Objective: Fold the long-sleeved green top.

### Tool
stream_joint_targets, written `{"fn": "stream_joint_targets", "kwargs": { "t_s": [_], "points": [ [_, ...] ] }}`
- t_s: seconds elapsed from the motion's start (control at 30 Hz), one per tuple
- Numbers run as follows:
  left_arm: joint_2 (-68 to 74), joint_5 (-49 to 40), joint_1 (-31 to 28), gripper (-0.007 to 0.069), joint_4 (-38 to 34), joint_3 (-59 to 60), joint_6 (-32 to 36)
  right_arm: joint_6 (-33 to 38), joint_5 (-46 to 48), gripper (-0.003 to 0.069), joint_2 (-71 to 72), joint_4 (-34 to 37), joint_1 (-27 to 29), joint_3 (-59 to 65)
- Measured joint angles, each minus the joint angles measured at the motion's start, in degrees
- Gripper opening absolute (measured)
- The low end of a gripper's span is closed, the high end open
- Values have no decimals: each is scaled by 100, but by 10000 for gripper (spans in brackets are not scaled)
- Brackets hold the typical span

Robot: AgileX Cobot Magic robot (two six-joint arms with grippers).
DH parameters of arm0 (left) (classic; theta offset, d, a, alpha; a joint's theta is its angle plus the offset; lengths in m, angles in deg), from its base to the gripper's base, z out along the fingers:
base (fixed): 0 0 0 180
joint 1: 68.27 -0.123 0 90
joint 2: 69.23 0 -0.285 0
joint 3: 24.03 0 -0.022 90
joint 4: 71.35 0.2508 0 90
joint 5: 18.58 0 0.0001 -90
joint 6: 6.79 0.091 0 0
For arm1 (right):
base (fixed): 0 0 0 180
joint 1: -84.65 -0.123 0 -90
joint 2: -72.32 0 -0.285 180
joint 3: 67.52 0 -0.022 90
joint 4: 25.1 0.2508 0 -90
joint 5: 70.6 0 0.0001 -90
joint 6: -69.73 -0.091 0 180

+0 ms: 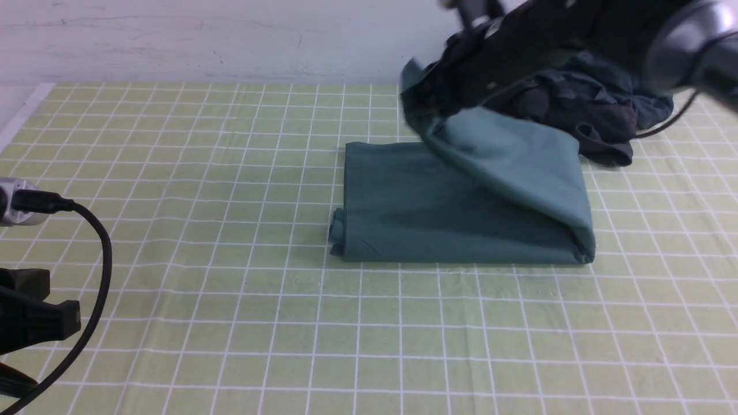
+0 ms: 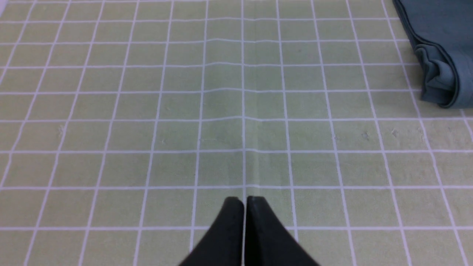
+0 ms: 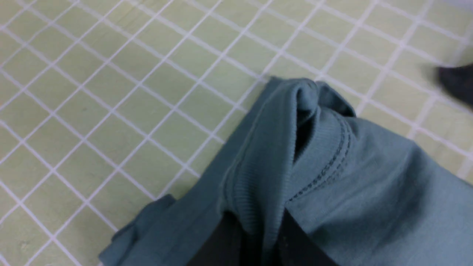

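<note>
A teal-green cotton long-sleeved top (image 1: 438, 213) lies folded into a thick rectangle near the middle of the pale green, white-gridded table mat (image 1: 230, 288), a little toward the mat's right and far sides. Its right-hand part is raised off the flat layers and slopes up toward the mat's far edge.

The right gripper (image 3: 255, 229) holds that raised part. Its two black fingers (image 3: 221, 244) are pinched on a ribbed, stitched band of the top, and the cloth is bunched into a ridge between them. In the front view the right arm (image 1: 576, 34) is a dark blur reaching in over the mat's far right corner, with the held cloth hanging from its tip in a slanting sheet.

The left gripper (image 2: 244, 201) hovers over bare mat at the near left, jaws pressed together and gripping nothing. It is well apart from the top, and only the top's rolled near-left corner (image 2: 439, 74) reaches into its wrist view. A black cable (image 1: 95, 230) loops beside the left arm at the mat's left edge.

A heap of dark charcoal-grey garments (image 1: 588, 109) sits crumpled at the mat's far right corner, just behind the raised flap. The pictures do not show whether the two touch.
</note>
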State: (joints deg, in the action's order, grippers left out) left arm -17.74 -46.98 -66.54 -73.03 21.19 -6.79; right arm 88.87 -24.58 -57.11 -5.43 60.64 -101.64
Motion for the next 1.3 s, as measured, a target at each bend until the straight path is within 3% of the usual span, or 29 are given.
{"fn": "stream_joint_targets", "kwargs": {
  "t_s": [0.2,0.33,0.5,0.57,0.7,0.87,1.07,1.3],
  "points": [
    [0,0,0,-3,-91,0,0,17,-501,286,-544,5,-449,0],
    [0,0,0,-3,-91,0,0,17,-651,360,-531,-1,-443,-11],
    [0,0,0,-3,-106,0,0,-110,-668,308,-639,75,-437,-30],
    [0,5,0,-3,-120,0,0,-208,-702,215,-912,465,-450,-45],
    [0,22,0,-3,-120,0,0,-233,-783,120,-1358,1076,-525,-45],
    [0,142,0,-3,-132,0,0,-212,-686,95,-1413,1434,-573,-95],
    [0,149,0,-3,-132,0,0,10,128,95,-413,1035,-559,-336],
    [0,149,0,-3,-132,0,0,76,1781,83,1815,-440,-555,-445]
  ]
}}
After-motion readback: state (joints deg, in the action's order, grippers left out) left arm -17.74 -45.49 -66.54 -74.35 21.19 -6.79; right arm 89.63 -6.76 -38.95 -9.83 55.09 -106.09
